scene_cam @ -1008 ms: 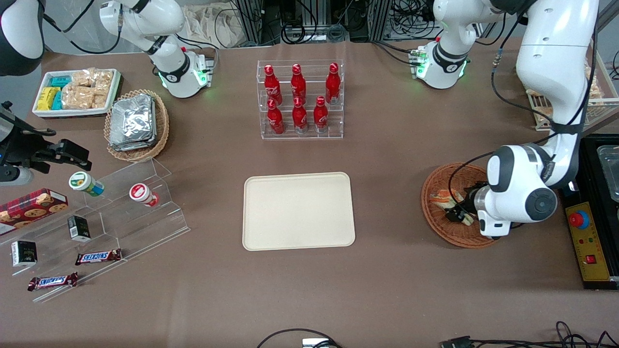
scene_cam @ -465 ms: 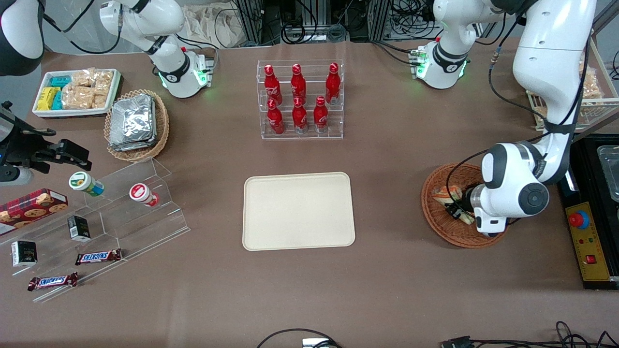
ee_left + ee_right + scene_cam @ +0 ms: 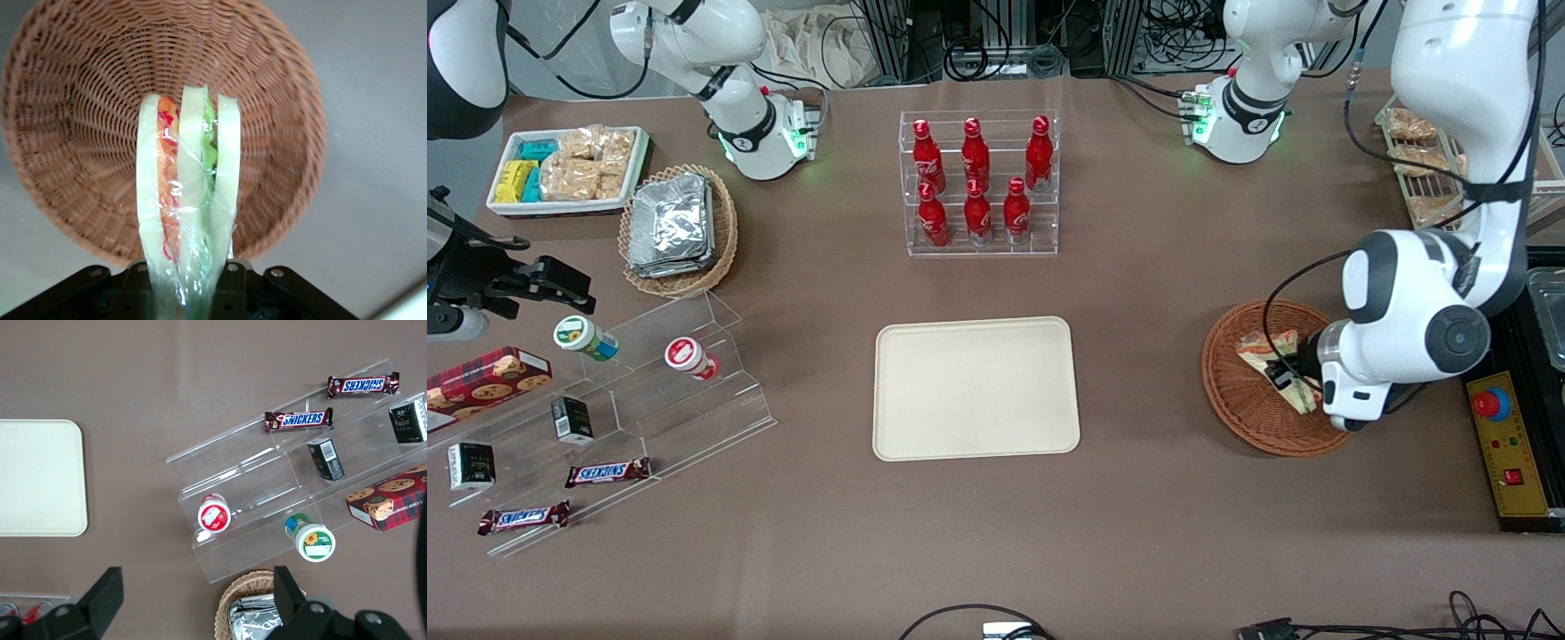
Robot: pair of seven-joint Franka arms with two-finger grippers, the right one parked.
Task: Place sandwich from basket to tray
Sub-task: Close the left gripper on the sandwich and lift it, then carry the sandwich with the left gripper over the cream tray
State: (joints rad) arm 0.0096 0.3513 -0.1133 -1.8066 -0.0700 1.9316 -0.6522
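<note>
My left gripper [image 3: 1288,373] hangs above the reddish-brown wicker basket [image 3: 1232,396], shut on the wrapped sandwich [image 3: 1270,347]. In the left wrist view the sandwich [image 3: 188,200] stands on edge between the black fingers [image 3: 230,283], its white bread slices and orange and green filling showing through the clear wrap. The basket [image 3: 80,120] lies below it with nothing else inside. The cream-beige tray [image 3: 975,388] sits bare at the table's middle, toward the parked arm from the basket, and also shows in the right wrist view [image 3: 37,477].
A clear rack of red bottles [image 3: 978,182] stands farther from the front camera than the tray. Toward the parked arm's end are a stepped acrylic shelf [image 3: 605,400] with snacks, a tan basket of foil packs [image 3: 676,227] and a white bin [image 3: 565,169]. A yellow control box [image 3: 1507,444] lies beside the basket.
The gripper has risen out of the basket with the sandwich in it, and the arm's wrist has lifted and drawn slightly away from the tray.
</note>
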